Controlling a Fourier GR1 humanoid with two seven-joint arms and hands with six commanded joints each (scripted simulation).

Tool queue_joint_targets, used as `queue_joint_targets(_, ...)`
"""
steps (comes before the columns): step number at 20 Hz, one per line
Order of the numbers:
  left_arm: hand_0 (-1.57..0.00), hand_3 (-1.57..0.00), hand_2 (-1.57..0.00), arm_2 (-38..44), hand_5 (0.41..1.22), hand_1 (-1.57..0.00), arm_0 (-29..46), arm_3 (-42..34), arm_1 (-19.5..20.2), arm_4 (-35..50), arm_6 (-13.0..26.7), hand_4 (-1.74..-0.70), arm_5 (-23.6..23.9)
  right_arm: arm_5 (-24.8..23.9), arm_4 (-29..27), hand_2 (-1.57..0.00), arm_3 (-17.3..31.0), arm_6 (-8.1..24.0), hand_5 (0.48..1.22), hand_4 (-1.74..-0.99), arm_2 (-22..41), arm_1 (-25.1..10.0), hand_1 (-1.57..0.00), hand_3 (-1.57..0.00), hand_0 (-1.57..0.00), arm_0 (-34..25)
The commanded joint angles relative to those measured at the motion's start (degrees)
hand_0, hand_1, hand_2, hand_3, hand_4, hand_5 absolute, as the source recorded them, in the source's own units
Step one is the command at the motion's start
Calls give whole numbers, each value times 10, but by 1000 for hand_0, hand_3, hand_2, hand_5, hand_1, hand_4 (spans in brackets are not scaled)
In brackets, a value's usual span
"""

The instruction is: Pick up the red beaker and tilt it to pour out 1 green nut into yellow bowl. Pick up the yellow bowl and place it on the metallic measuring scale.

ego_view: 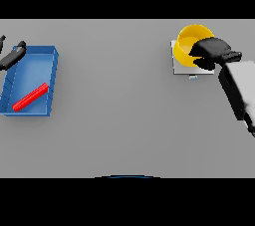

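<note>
We are looking down on a plain grey surface (119,120). Our right hand (211,51), dark and coming in from the right on its white and grey forearm, is gripping the round yellow bowl (188,45): the fingers are curling over the bowl's near right rim and the thumb is pressing in below them, so the hand is closed on the bowl. The bowl is lying directly under and to the left of this hand, and it is sitting on the flat, pale metallic measuring scale (179,68), whose light grey plate is showing below and to the left of the bowl. Just below the hand, at the scale's front edge, a small pale mark is showing; we cannot tell what it is. We cannot tell whether anything is lying inside the bowl, since the hand is covering part of it.

Well away from this hand, across the whole width of the surface, our left hand (12,55) is showing at the far left edge. It is dark, its fingers are stretching out straight, and it is holding nothing. It is hanging over the upper left corner of a shallow blue rectangular tray (50,78). Inside that tray, below and slightly to the right of the left hand, a long red beaker (31,96) is lying on its side, slanting from lower left to upper right.
</note>
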Motion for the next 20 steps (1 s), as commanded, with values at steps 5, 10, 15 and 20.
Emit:
queue_joint_targets(5, 1, 1, 1, -1, 720, 1, 0, 12, -6, -3, -6, -730, -1, 9, -4, -1330, 20, -12, 1221, -1701, -8, 1, -1322, -1057, -1128, -2)
queue_joint_targets(10, 1, 1, 1, -2, 717, 1, 2, 8, -10, 1, -8, -727, -4, 22, -5, -693, 33, -1, 933, -1539, -11, 0, -582, -613, -369, -7)
queue_joint_targets(15, 1, 1, 1, 0, 700, 1, -4, 5, -6, 1, 3, -722, -1, 20, 8, -311, 34, -25, 827, -1456, 5, -3, -194, -411, -120, -5)
queue_joint_targets(20, 1, 1, 1, 1, 693, 1, -2, 1, -2, 2, 0, -720, -3, 37, 7, -103, 38, -4, 759, -1410, 3, -4, -63, -272, -39, -11)
